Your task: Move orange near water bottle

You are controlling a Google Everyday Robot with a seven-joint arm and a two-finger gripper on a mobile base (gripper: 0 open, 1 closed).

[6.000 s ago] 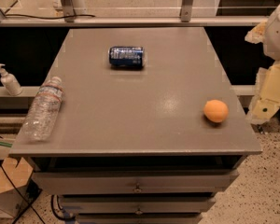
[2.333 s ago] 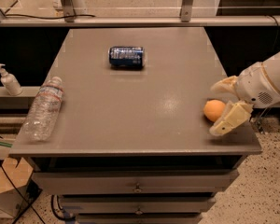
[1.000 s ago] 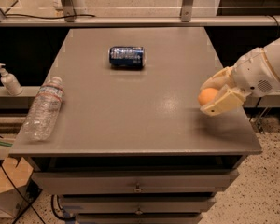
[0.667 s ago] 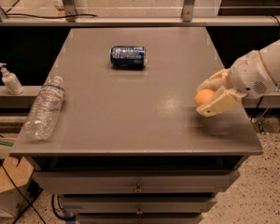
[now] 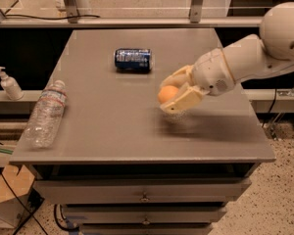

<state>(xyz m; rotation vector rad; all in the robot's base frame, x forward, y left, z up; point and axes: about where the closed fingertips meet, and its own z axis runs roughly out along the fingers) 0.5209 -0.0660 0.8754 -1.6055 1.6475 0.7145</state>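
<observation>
Orange clasped in the pincer over the counter.
The fruit is gripped between the pincer's two pale fingers, over the right-of-middle part of the counter. The water bottle is laid on its side at the left edge, well apart from the orange. A dark blue soda can is seen lying toward the back.

This looks like a lab or workshop. A grey metal cabinet with drawers stands on a speckled floor. A cable trails behind it among metal posts, and a cardboard box sits below. The robot's gripper hangs over the cabinet, clasping the orange.
</observation>
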